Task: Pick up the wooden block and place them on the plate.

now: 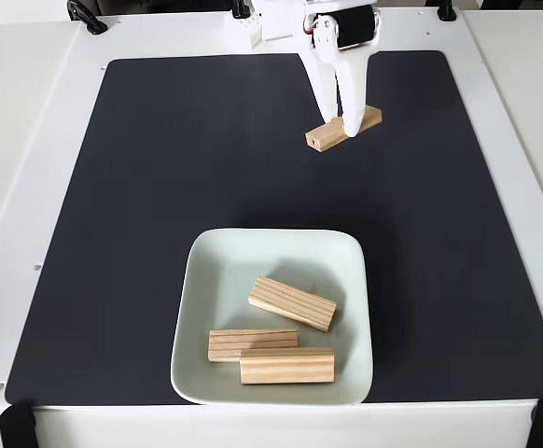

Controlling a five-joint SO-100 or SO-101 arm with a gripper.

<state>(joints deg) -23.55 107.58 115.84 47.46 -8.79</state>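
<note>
Currently three wooden blocks lie inside the plate (273, 245) at the lower centre of the frame: one tilted block (292, 303) near the plate's middle, one flat block (252, 343) toward its lower left, and one block (286, 366) along its lower edge, touching the flat one. Their loose, uneven arrangement suggests each was released from above rather than aligned.

A fourth wooden block (326, 136) is held above the black mat (160, 205) in the upper centre-right of the frame, well apart from the plate. The gripper (340, 119) stands over this block, its white fingers (355, 121) pointing down, one on each long side. The fingers are closed on and straddle the block; they already press on the wood. Straddling the narrow dimension is the sensible approach, since the block's width fits the finger opening while its length would not.

Judged from this layout, the task is three-quarters complete. The step in hand is the transfer of the last block. The next move calls for a carry toward the bare upper part of the plate. The white bench (29, 140) surrounds the mat.
</note>
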